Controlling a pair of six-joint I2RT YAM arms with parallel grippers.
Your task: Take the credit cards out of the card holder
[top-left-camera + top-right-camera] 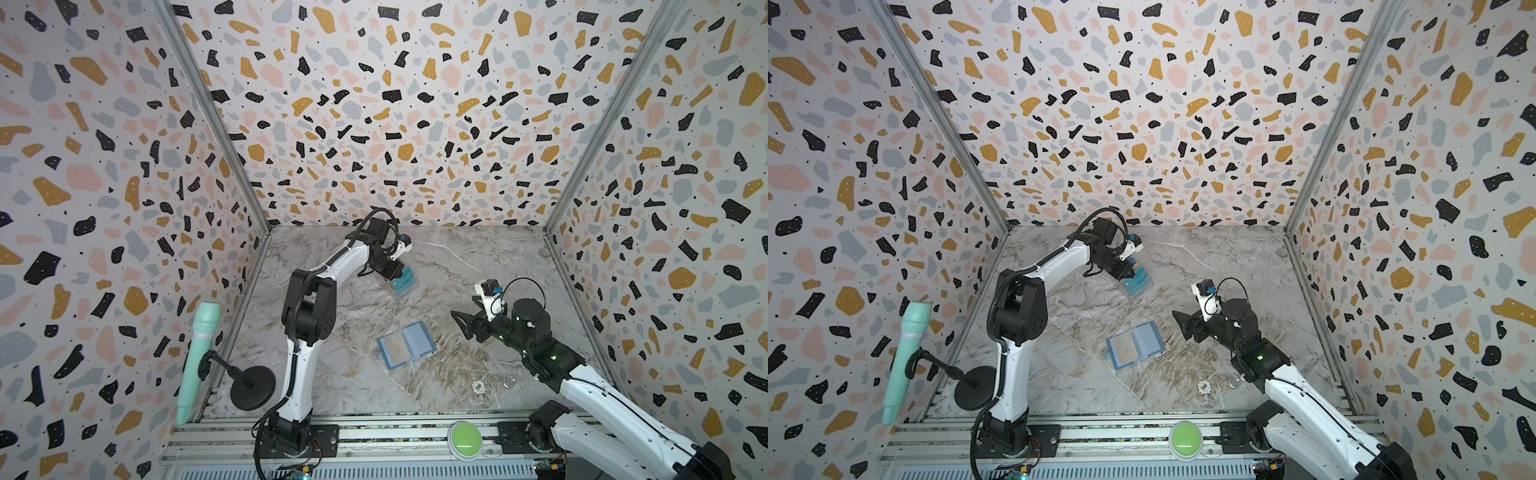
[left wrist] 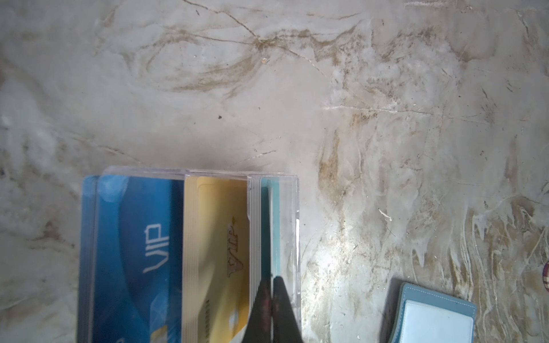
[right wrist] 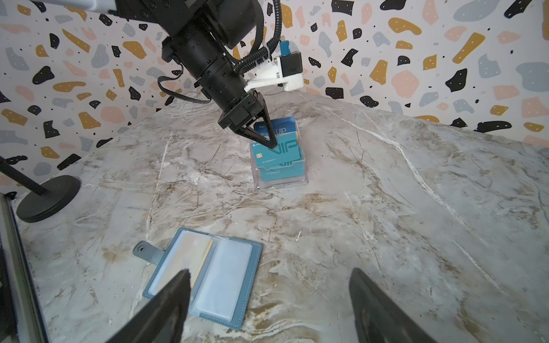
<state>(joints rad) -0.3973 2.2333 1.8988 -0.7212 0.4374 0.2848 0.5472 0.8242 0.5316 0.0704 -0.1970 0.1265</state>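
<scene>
Card holder [image 3: 205, 276] first: it lies flat and spread open on the marble table [image 1: 478, 257], toward the front and about midway between the two arms, with its clear sleeves facing up so they can be reached from above. A tan card [image 3: 193, 252] sits in one sleeve; the sleeve beside it looks empty.

Just to the right of the holder and apart from it, the right gripper [image 1: 460, 325] hangs above the table with its jaws spread wide and nothing between them. It points toward the holder, probably ready to steady it or draw out the tan card.

Farther back, the left gripper [image 3: 271, 145] is pinched tight on the upper edge of a teal card [image 3: 282, 148], held upright in a slot of a clear stand [image 3: 282, 181]. Gripping by the edge lets the thin card slide straight down between the walls. A dark blue card [image 2: 133, 237] and a yellow card [image 2: 214, 231] stand in the tiers behind it. I judge one card is left to remove.
</scene>
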